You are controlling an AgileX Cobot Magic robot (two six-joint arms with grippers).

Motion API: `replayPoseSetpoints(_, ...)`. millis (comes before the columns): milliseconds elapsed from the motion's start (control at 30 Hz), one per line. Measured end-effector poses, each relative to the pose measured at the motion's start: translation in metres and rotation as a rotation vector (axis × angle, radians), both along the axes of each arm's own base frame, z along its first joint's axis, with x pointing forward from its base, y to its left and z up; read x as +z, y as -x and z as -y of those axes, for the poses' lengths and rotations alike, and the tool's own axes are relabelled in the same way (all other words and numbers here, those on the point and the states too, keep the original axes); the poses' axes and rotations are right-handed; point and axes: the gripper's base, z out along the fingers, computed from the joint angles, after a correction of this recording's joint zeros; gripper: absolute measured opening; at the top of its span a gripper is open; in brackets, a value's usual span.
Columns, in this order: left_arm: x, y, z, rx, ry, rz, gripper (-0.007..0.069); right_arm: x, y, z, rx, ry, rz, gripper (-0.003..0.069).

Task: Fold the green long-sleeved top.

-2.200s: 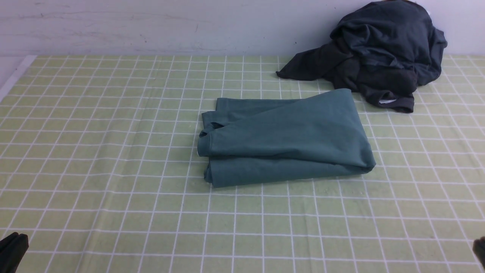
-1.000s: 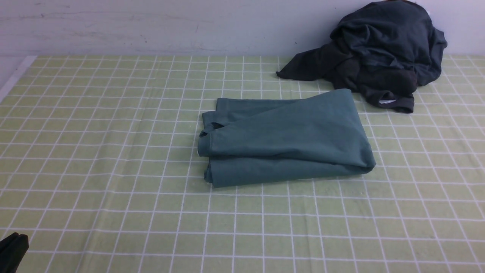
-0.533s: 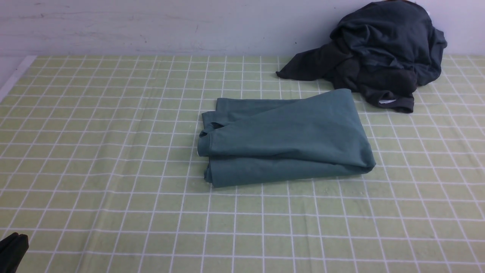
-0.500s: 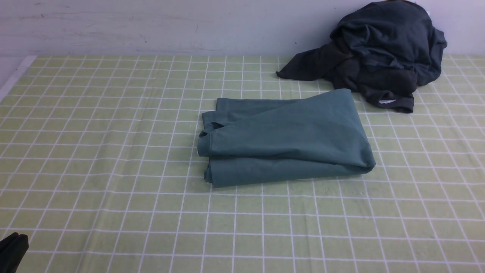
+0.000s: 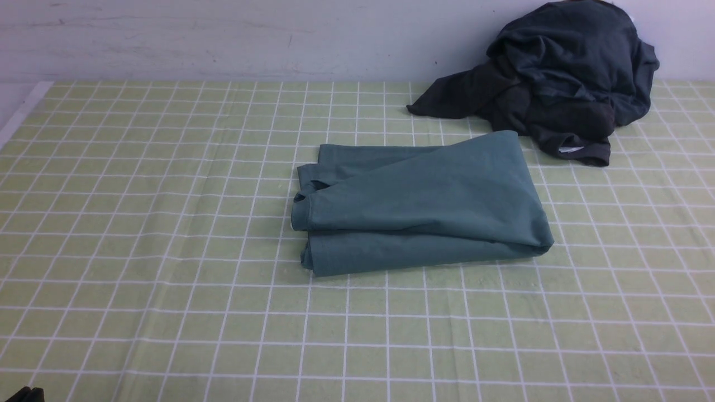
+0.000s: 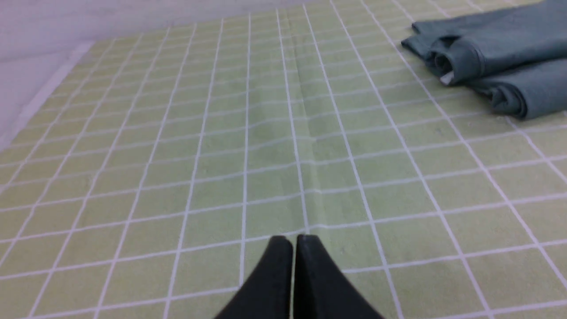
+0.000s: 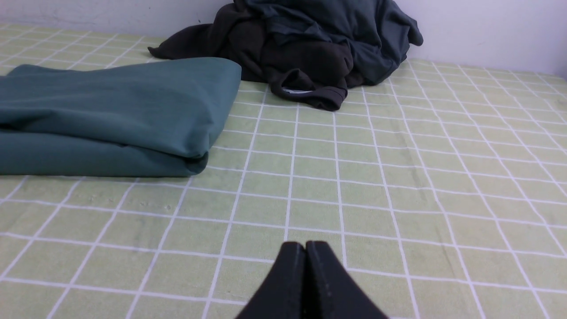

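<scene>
Both tools sit closed and empty, well clear of the work. The left gripper shows its black fingers pressed together above bare checked cloth, and the right gripper does the same on its own side. Neither touches fabric.

The green long-sleeved top lies folded into a compact, layered rectangle near the middle of the table, its upper layer skewed a little over the lower one. Just beyond its far right corner sits the dark garment pile, heaped against the wall.

The fold appears finished, so the risk now lies in disturbance: a low sweep by either arm could catch the rolled edge and drag a layer open, and the skewed top layer might slide if nudged.

The front view barely shows the arms, only a dark sliver at its lower left corner. The wrist views alone reveal the closed fingers. The left wrist view also exposes the rolled hem end of the bundle, while the right wrist view shows the rounded fold and the pile's pale label.
</scene>
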Motion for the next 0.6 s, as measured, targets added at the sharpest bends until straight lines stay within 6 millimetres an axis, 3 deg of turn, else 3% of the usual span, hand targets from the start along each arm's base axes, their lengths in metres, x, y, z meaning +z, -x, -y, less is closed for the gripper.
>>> replayPoseSetpoints(600,-0.0001,0.0004,0.0001,0.001,0.003,-0.011,-0.0001,0.0,0.0,0.0001,-0.001,0.0,0.0,-0.0013)
